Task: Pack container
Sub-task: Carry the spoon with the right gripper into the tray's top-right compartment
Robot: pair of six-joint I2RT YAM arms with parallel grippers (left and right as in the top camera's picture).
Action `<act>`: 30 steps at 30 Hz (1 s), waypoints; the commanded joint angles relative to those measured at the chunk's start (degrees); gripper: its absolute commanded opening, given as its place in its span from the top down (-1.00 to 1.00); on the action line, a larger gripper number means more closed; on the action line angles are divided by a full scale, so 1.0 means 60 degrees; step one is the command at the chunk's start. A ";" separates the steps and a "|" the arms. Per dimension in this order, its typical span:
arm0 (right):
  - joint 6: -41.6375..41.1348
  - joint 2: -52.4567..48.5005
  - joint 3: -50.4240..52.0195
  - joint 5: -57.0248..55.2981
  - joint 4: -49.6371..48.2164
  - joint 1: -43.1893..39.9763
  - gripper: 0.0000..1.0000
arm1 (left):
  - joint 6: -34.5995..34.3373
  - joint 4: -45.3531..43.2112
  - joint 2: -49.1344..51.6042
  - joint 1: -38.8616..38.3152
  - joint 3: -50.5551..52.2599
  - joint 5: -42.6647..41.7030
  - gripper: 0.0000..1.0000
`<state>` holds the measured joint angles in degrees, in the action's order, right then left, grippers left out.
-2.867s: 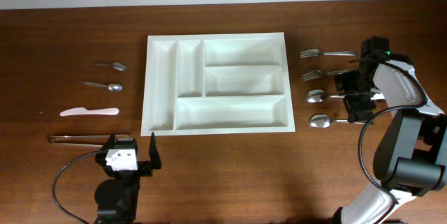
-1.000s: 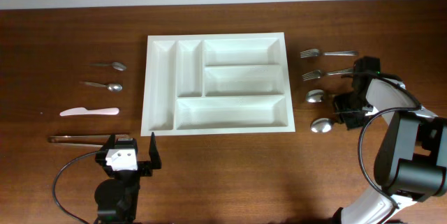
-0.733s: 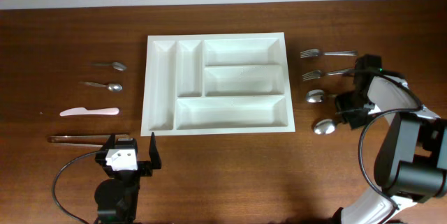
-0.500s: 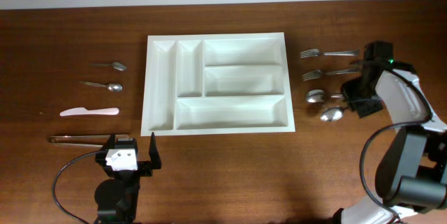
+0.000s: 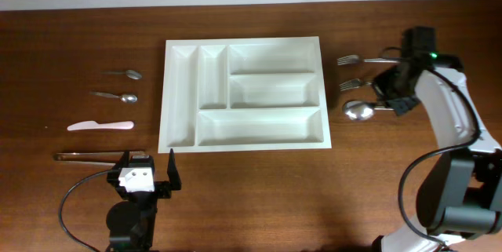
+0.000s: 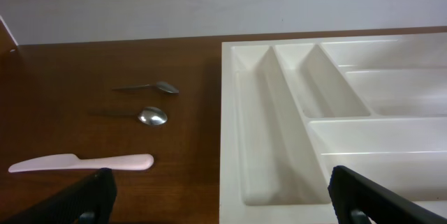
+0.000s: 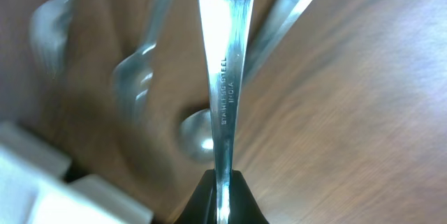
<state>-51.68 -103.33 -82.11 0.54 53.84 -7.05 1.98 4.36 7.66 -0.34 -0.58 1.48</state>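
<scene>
The container, a big white tray with five empty compartments, lies mid-table and also shows in the left wrist view. My right gripper hangs to its right, over the cutlery there, shut on a steel spoon whose stamped handle runs straight out from the jaws. In the overhead view a spoon bowl shows just left of that gripper. Below it on the table lie another spoon and two forks. My left gripper rests open and empty at the front left.
Left of the tray lie two small spoons, a pale pink knife and a long metal utensil. The table's far edge meets a white wall behind the tray.
My right gripper has lifted a spoon from the front-right spot and carried it back toward the forks. The left arm and the tray have not moved.
</scene>
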 commanded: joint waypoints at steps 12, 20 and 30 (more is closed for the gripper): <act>-0.0623 0.0248 -0.1479 0.0229 -0.1337 0.2863 0.93 | 0.0113 0.0073 -0.0066 0.0004 0.0000 -0.0138 -0.99; -0.2120 -0.0124 -0.1479 -0.0998 -0.3606 0.4426 0.93 | 0.0113 0.0073 -0.0066 0.0004 0.0000 -0.0135 -0.99; -0.4495 -0.1118 -0.1479 -0.1614 -0.4477 0.4867 0.92 | 0.0113 0.0073 -0.0066 0.0004 0.0000 -0.0135 -0.99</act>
<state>-71.64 -107.70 -90.00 -6.66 27.11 22.06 1.98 4.36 7.66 -0.34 -0.58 1.48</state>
